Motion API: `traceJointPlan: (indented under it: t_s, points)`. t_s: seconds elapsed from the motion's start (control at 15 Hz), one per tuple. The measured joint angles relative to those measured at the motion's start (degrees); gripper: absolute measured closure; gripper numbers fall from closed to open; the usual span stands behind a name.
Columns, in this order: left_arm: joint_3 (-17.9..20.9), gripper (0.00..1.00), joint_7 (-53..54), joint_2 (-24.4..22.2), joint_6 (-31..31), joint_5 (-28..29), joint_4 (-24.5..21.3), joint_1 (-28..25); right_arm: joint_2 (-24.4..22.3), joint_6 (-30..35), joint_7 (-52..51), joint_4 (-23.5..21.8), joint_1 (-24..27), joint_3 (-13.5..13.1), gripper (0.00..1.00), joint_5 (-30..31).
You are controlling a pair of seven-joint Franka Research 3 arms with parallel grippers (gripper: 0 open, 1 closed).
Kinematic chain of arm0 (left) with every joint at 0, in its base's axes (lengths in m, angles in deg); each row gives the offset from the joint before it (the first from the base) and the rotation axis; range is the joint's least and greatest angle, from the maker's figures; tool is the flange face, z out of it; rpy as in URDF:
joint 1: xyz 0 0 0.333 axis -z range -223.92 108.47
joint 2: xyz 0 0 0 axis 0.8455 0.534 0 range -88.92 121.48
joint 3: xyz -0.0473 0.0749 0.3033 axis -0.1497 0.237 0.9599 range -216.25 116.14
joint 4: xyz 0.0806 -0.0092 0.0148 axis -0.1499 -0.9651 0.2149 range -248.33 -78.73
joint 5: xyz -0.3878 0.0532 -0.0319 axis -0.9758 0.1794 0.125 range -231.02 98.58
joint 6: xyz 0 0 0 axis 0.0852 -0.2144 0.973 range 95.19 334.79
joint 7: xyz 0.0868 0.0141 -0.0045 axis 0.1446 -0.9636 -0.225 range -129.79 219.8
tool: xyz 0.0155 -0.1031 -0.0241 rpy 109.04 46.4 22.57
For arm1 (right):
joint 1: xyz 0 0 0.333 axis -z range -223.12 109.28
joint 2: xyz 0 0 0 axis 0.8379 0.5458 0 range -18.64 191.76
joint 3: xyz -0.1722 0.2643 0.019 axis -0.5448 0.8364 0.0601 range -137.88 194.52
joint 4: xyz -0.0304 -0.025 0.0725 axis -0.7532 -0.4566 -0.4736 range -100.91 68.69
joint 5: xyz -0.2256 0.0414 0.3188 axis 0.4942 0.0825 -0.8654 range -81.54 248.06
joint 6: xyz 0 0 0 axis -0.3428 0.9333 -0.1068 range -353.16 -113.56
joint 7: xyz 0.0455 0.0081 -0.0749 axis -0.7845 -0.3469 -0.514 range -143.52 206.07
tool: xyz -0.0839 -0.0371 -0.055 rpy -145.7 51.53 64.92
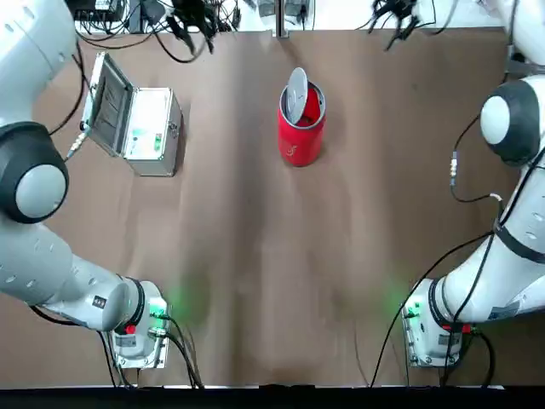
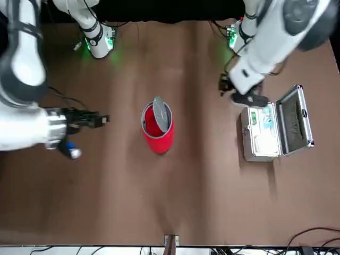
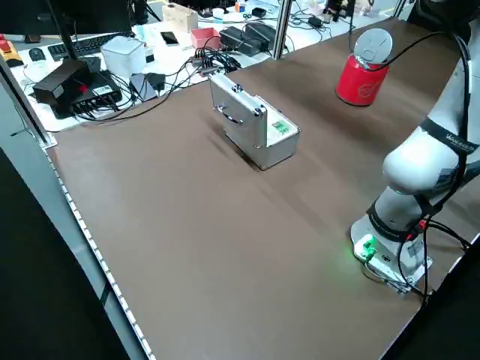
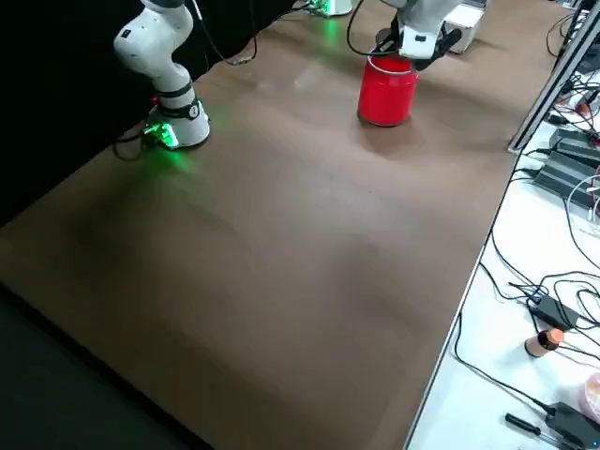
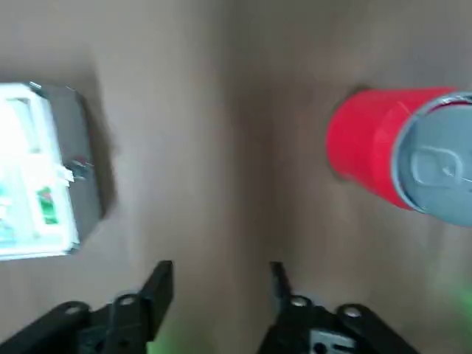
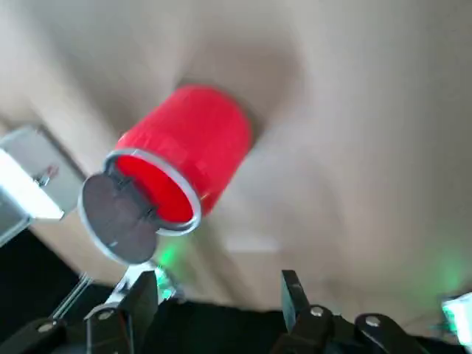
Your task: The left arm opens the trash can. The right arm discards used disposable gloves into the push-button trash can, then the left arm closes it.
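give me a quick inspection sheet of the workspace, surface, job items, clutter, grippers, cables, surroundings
surface: brown table, trash can near its middle.
trash can: red trash can upright, its silver lid swung up, red inside showing.
disposable gloves: nothing seen on the table or in either gripper.
clutter: silver metal case with its hinged lid open, on the left arm's side.
grippers: left gripper open and empty, above the table between the case and the can; right gripper open and empty, off to the can's side.
cables: black cables along the far table edge; more run from both arm bases.
surroundings: side bench with boxes, a keyboard and power bricks.
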Motion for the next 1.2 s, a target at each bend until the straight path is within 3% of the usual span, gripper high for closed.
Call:
traceJointPlan:
  t_s: [0.27,0.4,0.47,0.67,0.87,1.2]
  points:
    - [-2.17,0.75,-11.43,4.84,3.88,-0.49,1.68,5.58,-2.03,0.88,-1.14,4.55,4.04,-0.04,0.19,10.26]
    - [-2.29,0.94,-17.02,8.31,8.61,-0.5,2.99,8.94,-2.85,0.85,-3.92,6.38,5.24,-0.08,0.19,14.79]
    - [-2.34,0.99,-18.96,10.14,11.36,-0.5,3.53,10.53,-3.46,0.83,-6.1,7.0,5.88,-0.1,0.19,17.99]
    - [-2.42,0.99,-26.05,17.76,21.24,-0.51,6.06,15.48,-6.46,-1.05,-14.19,7.79,6.87,-0.08,0.15,27.09]
    - [-2.41,0.99,-31.8,21.53,30.44,-0.51,7.69,18.04,-9.0,-4.66,-16.31,7.47,6.77,0.33,0.14,30.93]
    - [-2.22,0.99,-35.71,23.09,35.63,-0.51,8.3,20.04,-14.68,-13.23,-16.78,-2.75,6.48,0.8,0.14,31.12]
